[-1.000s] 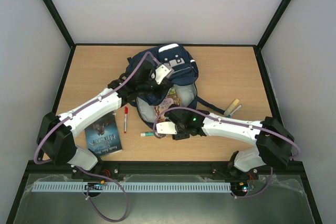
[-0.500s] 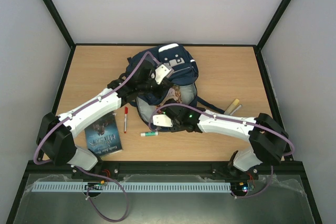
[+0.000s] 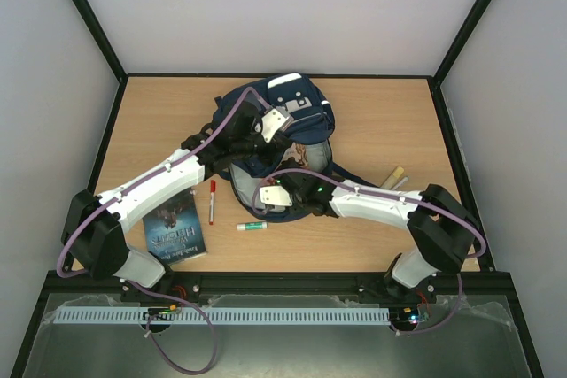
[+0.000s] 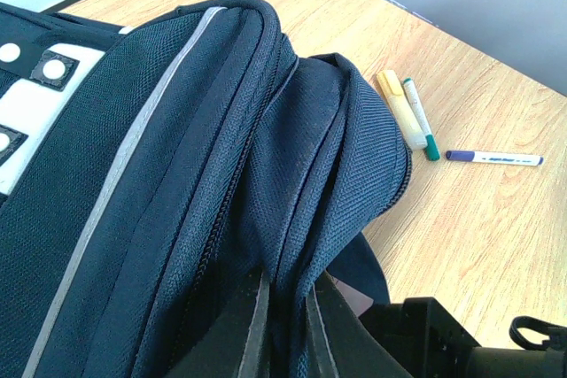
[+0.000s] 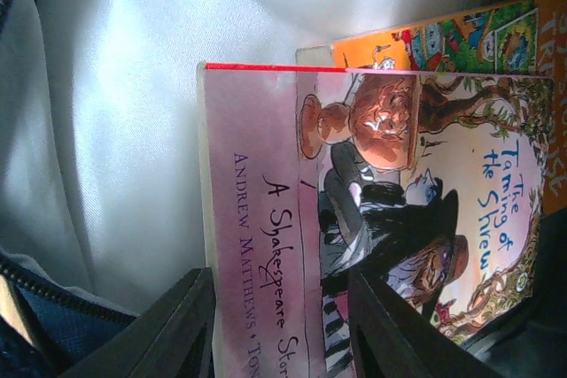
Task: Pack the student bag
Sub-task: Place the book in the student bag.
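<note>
The navy student bag (image 3: 297, 108) lies at the table's middle back, its mouth facing the near edge. My left gripper (image 3: 266, 135) is shut on a fold of the bag's fabric (image 4: 301, 219) at the rim of the opening and holds it up; its fingers (image 4: 252, 325) pinch the cloth. My right gripper (image 3: 285, 188) is at the bag's mouth, open, with its fingers (image 5: 190, 325) spread over a pink Shakespeare storybook (image 5: 292, 219). That book lies flat inside against the white lining (image 5: 133, 86). An orange book (image 5: 443, 33) lies beneath it.
A dark book (image 3: 175, 227) lies at the near left, with a red pen (image 3: 212, 201) and a green-capped marker (image 3: 252, 227) beside it. To the right of the bag lie a yellow highlighter (image 4: 399, 108), a green pen (image 4: 418, 117) and a blue pen (image 4: 493, 158).
My right gripper has moved away from the near edge and into the bag's mouth, and the pink book has slid deeper inside. The left arm has not moved.
</note>
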You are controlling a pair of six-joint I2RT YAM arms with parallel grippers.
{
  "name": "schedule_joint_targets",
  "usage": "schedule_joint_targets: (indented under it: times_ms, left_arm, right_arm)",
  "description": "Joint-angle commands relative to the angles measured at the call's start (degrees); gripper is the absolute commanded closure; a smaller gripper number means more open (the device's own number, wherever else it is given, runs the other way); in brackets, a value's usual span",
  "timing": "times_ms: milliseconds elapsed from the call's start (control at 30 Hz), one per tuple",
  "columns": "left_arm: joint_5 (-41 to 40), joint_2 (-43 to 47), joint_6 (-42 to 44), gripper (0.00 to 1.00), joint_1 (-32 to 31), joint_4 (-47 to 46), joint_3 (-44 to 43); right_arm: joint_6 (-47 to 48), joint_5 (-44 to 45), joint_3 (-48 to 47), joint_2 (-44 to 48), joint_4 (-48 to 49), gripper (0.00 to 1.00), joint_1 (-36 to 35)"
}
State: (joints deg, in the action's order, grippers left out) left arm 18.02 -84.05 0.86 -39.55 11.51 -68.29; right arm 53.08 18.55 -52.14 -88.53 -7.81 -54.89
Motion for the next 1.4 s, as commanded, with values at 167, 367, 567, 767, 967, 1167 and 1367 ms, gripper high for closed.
schedule_joint_targets:
  times_ms: [167,367,567,767,967,1167,1367]
  left_arm:
    - [4.2,4.0,0.0,0.97,-0.1,-6.3,-1.4]
    - [4.3,4.0,-0.1,0.97,-0.1,-6.3,-1.4]
    - [4.2,4.1,0.0,0.97,-0.1,-6.3,-1.4]
    - [4.2,4.0,-0.1,0.97,-0.1,-6.3,-1.4]
    - [4.2,4.2,0.0,0.97,0.0,-6.1,-1.5]
    - [4.4,4.1,-0.1,0.97,0.1,-6.1,-1.6]
    - [4.6,4.0,-0.1,0.97,0.2,-6.1,-1.5]
  right_arm:
    - [3.6,0.6,0.5,-1.9,1.2,0.49,0.7]
    - [7.7,3.7,3.5,-2.1,8.0,0.54,0.7]
    - [12.4,3.6,5.8,-2.7,14.8,0.63,0.7]
    - [15.3,3.0,6.3,-3.6,17.6,0.75,0.7]
    - [18.5,2.0,8.5,-3.4,21.9,0.84,0.7]
    - [21.0,0.7,9.5,-3.6,23.4,0.88,0.7]
    - [23.6,-1.4,10.3,-3.7,25.1,0.91,0.7]
